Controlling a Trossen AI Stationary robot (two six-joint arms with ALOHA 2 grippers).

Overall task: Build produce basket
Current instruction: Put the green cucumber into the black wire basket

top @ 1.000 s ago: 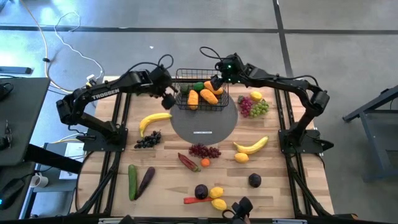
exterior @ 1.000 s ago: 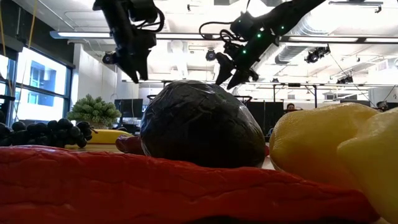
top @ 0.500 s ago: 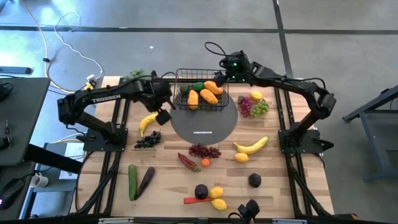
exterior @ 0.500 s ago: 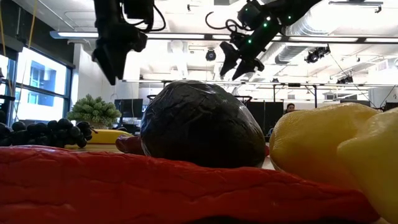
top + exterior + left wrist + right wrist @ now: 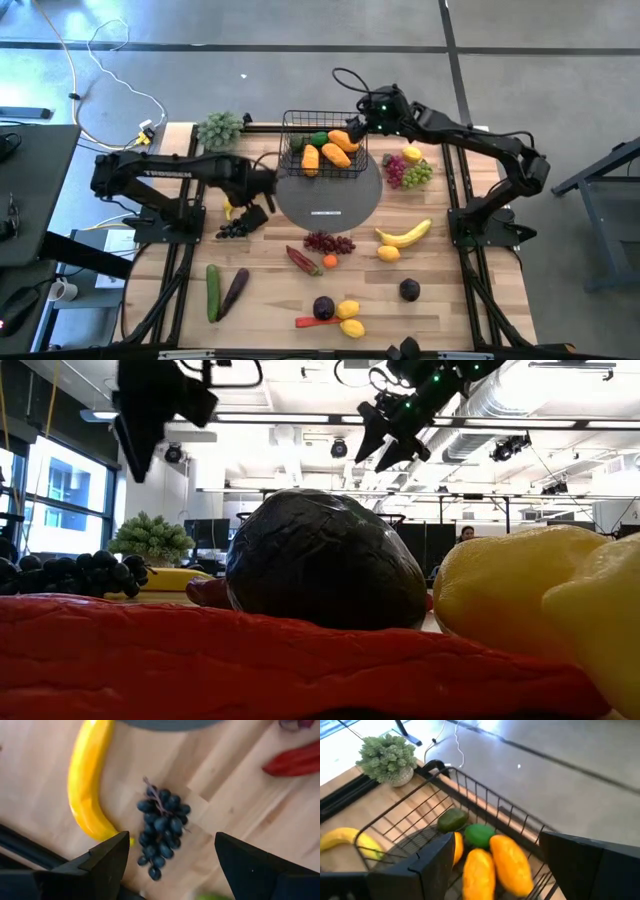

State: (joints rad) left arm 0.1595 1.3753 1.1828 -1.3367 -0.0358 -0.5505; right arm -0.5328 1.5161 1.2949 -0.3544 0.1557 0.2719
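Grapes, a dark bunch on a thin stem, lie on the wooden desk just beside a yellow banana, directly beneath the left end effector, whose two fingers stand wide apart and hold nothing. The bunch looks light and lumpy, probably a moulded toy, stiff enough to lift in one piece; its rounded berries may slip, so a hold across the thick middle of the cluster seems safer than the stem. The banana, smooth and curved, would likely take a grip best across its middle.

Behind a flat grey disc stands the black wire basket, already holding several orange pieces and two green ones. The right end effector hovers at the basket's right rim, fingers parted and empty.

More produce is scattered over the desk: red grapes, a second banana, lemons, a cucumber, an eggplant, a red chilli and a dark plum. A leafy green bunch sits at the far left corner.
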